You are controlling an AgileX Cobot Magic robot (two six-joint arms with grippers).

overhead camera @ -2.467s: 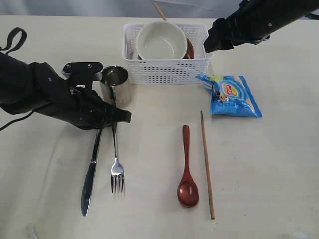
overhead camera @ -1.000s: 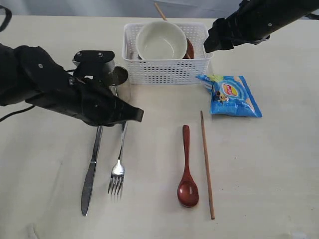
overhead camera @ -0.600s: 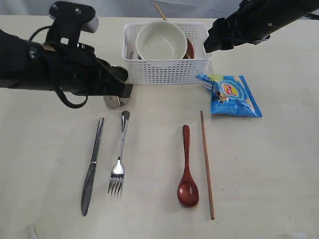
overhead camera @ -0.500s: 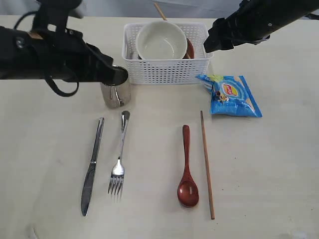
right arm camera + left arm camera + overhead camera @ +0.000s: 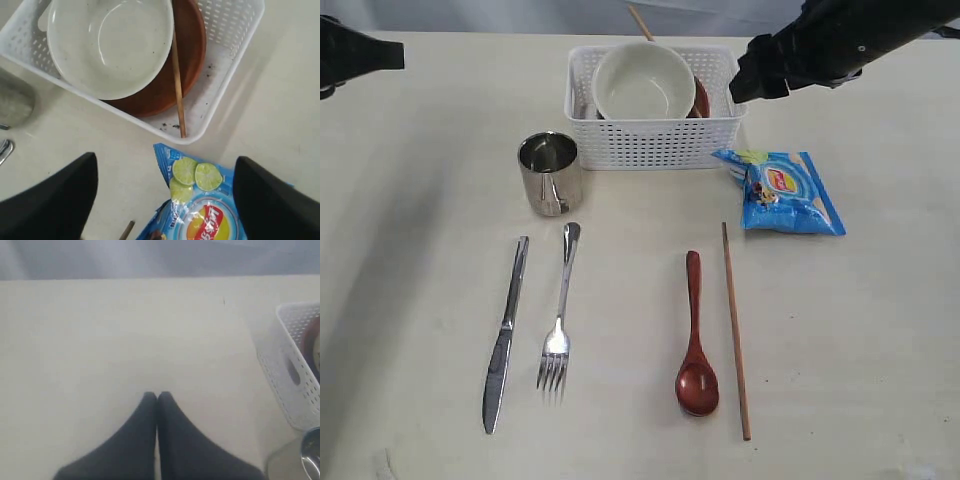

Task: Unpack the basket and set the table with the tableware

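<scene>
The white basket (image 5: 650, 143) stands at the back of the table (image 5: 840, 330) and holds the cream bowl (image 5: 643, 82), which rests on the brown plate (image 5: 192, 45) with one chopstick (image 5: 176, 75) beside it. On the table lie the steel cup (image 5: 551, 173), knife (image 5: 504, 335), fork (image 5: 560, 310), wooden spoon (image 5: 696, 340) and another chopstick (image 5: 735, 330). My left gripper (image 5: 390, 55) is shut and empty at the far left, over bare table (image 5: 157, 396). My right gripper (image 5: 750, 80) hovers open (image 5: 166, 165) by the basket's right end, holding nothing.
A blue chip bag (image 5: 780, 190) lies right of the basket, under my right gripper (image 5: 200, 210). In the left wrist view the basket's corner (image 5: 290, 370) and the cup's rim (image 5: 312, 450) show at one edge. The table's far edge runs just behind the basket.
My left arm has lifted off the fork and cup area and swung back to the far left. The fork's handle now lies shifted rightward. The right arm has not moved.
</scene>
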